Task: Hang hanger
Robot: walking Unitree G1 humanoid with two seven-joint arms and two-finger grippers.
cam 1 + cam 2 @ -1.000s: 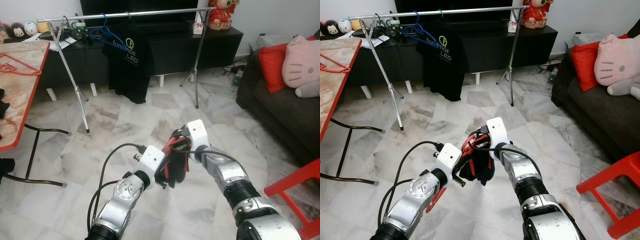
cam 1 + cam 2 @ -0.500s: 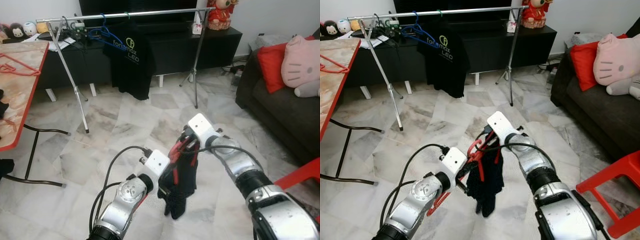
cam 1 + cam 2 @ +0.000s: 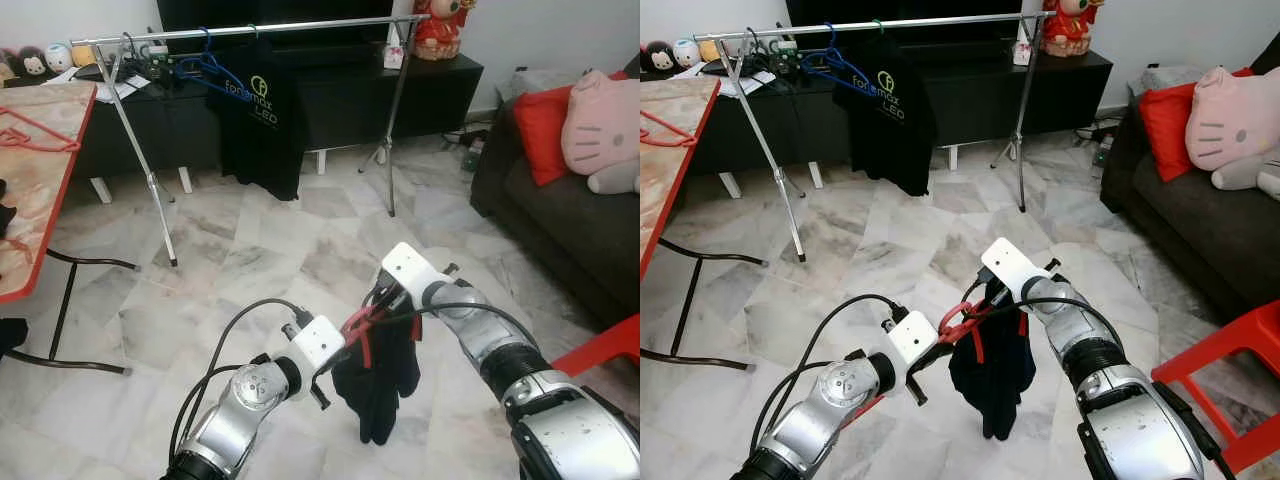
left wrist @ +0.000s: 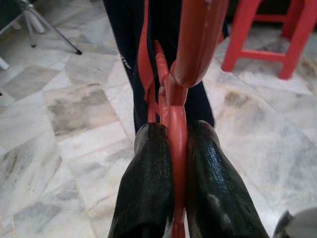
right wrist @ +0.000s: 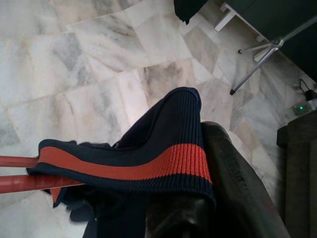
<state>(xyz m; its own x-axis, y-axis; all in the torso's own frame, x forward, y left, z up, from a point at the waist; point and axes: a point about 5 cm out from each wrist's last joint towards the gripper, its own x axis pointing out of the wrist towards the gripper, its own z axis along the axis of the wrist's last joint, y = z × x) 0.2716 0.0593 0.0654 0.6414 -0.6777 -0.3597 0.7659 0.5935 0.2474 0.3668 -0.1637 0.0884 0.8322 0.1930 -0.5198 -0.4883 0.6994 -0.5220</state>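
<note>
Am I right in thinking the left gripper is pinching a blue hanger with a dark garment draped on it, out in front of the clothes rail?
Not quite: the hanger is red, not blue, as the left wrist view shows. The left gripper does pinch it, the dark garment hangs from it, and the clothes rail stands beyond.

Your left gripper (image 3: 322, 372) sits just left of the right gripper (image 3: 385, 305), the hanger (image 3: 358, 325) and garment (image 3: 378, 385) between them; the clothes rack (image 3: 250, 27) stands well ahead.
</note>
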